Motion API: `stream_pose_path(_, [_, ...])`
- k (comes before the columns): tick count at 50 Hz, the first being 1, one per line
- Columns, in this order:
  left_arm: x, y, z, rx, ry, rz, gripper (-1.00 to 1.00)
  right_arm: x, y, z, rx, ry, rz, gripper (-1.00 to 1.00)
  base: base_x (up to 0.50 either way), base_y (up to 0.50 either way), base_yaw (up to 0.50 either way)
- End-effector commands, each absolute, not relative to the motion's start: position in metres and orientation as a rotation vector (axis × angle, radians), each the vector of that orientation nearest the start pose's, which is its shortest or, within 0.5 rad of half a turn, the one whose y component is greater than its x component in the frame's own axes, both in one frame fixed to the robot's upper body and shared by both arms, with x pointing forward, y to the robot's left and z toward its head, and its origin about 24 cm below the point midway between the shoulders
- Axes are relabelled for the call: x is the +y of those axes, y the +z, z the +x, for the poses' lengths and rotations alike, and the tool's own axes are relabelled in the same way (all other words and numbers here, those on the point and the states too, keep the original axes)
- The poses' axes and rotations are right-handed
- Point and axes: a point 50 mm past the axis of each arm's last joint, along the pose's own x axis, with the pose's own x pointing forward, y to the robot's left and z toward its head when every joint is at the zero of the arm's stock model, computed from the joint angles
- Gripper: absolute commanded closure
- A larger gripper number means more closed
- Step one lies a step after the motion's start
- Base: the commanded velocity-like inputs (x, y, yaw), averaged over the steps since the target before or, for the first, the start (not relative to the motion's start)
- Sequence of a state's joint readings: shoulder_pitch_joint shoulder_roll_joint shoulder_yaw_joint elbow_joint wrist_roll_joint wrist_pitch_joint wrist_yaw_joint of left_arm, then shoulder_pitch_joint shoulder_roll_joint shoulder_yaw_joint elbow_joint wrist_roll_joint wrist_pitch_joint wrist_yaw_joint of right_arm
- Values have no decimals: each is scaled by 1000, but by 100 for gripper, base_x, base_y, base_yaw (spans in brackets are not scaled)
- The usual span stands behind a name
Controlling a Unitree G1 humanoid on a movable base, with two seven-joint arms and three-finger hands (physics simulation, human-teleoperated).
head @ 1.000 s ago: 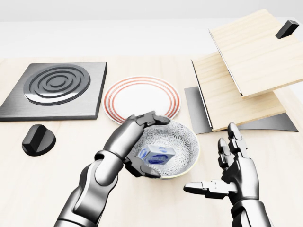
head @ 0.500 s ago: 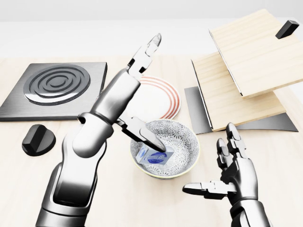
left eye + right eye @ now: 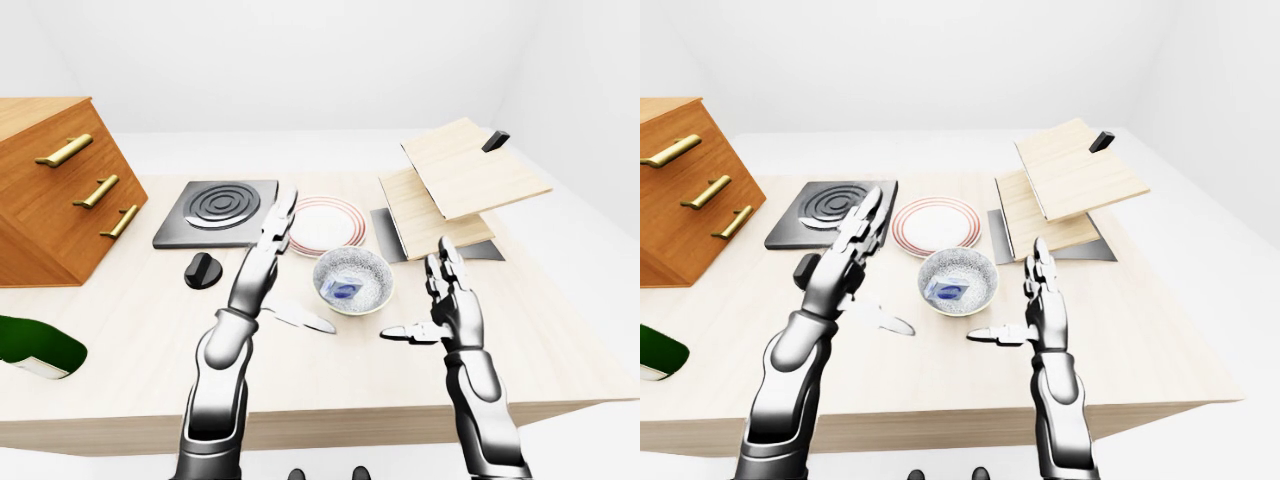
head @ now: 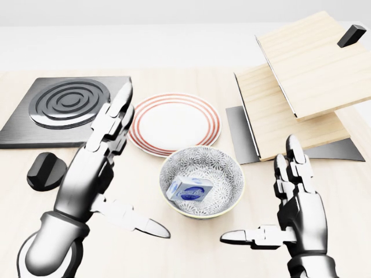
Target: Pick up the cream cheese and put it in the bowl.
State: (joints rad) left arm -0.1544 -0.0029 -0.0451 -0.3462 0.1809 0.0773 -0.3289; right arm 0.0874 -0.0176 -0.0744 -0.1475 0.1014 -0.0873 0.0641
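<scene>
Light wood table (image 3: 120, 330), holding:
- patterned bowl (image 3: 353, 280) with blue-and-white cream cheese (image 3: 345, 290) inside
- red-ringed plate (image 3: 326, 224) just above bowl
- stove plate (image 3: 217, 211), black knob (image 3: 203, 270) below
- stacked wooden boards (image 3: 455, 190), upper right
- drawer cabinet (image 3: 55, 190), 3 brass handles, far left
- left hand (image 3: 262, 275), right hand (image 3: 440, 305): fingers spread, flanking bowl, empty

Both of the robot's arms rise from the bottom edge of the head view, forearms angled upward. The left hand (image 4: 101, 174) is spread wide, two fingers (image 4: 116, 119) pointing toward the top of the view and the thumb jutting out to the right, holding nothing. The right hand (image 4: 293, 208) stands upright and open, palm turned inward, thumb stretched out to the left, also gripping nothing. The two hands are well apart.
</scene>
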Motion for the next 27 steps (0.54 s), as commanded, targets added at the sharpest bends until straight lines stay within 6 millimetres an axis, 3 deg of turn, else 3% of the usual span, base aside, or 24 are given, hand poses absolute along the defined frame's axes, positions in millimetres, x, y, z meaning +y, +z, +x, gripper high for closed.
stream_pose_path(1, [131, 84, 226, -189, -254, 11, -100, -164, 71, 225, -180, -36, -20, -100, 0, 0, 0])
stream_pose_path(12, [128, 76, 211, -196, -264, -91, -100, -162, 51, 230, -95, -81, -130, -100, 0, 0, 0])
stream_pose_path(27, [132, 84, 216, -203, -251, -115, -100, -160, 48, 230, -83, -92, -188, -100, 0, 0, 0])
